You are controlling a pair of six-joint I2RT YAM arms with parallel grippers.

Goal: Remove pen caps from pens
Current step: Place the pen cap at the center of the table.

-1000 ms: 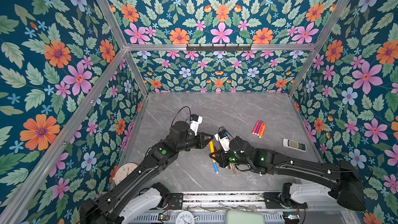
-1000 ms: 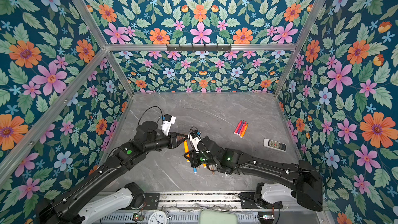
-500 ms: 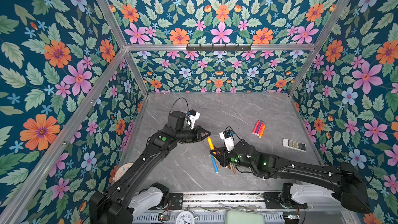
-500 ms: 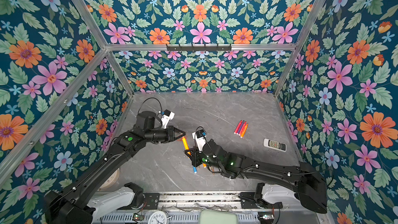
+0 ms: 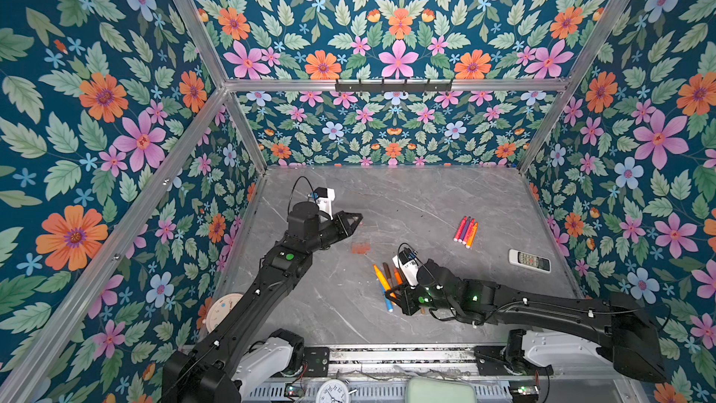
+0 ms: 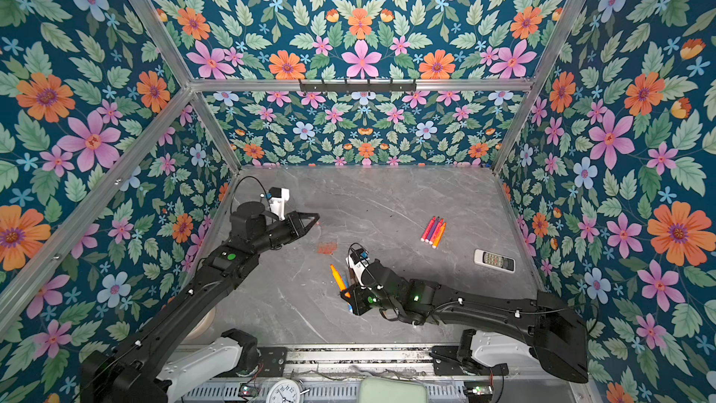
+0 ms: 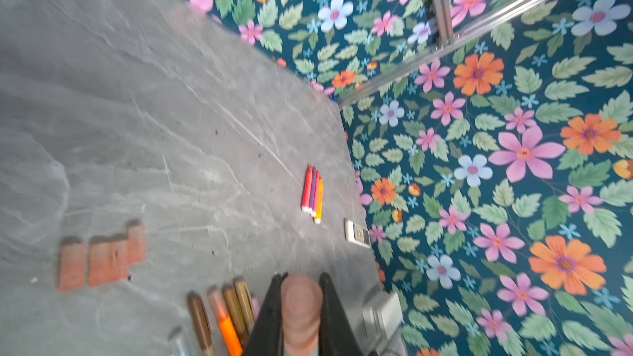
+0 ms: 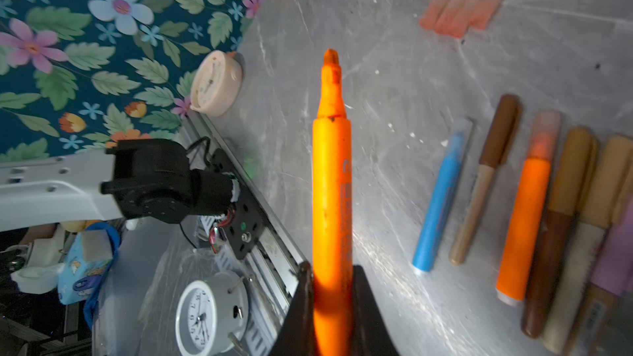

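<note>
My left gripper (image 5: 357, 219) (image 6: 314, 219) (image 7: 301, 285) is shut on a translucent orange-red pen cap (image 7: 301, 306), held above the table's left middle. My right gripper (image 5: 394, 296) (image 6: 346, 295) (image 8: 331, 273) is shut on an uncapped orange pen (image 8: 331, 172) (image 5: 381, 277) (image 6: 338, 277), tip bare and pointing away. Several loose orange-red pen caps (image 5: 360, 248) (image 6: 325, 248) (image 7: 102, 261) (image 8: 462, 11) lie together on the table between the arms. A row of capped pens (image 8: 527, 207) (image 7: 222, 316) (image 5: 387, 271) lies beside the right gripper. Uncapped pens (image 5: 465, 231) (image 6: 434, 231) (image 7: 312, 195) lie bundled at the right.
A white remote control (image 5: 529, 260) (image 6: 494, 260) (image 7: 357, 232) lies near the right wall. A pink clock (image 5: 222, 310) (image 8: 215, 83) sits at the left wall, a white alarm clock (image 5: 333, 391) (image 8: 209, 313) beyond the front rail. Floral walls enclose the grey table (image 5: 407, 195).
The left gripper has pulled away from the orange pen toward the back left, carrying the cap. The right gripper has kept the now bare-tipped pen and shifted slightly toward the front.
</note>
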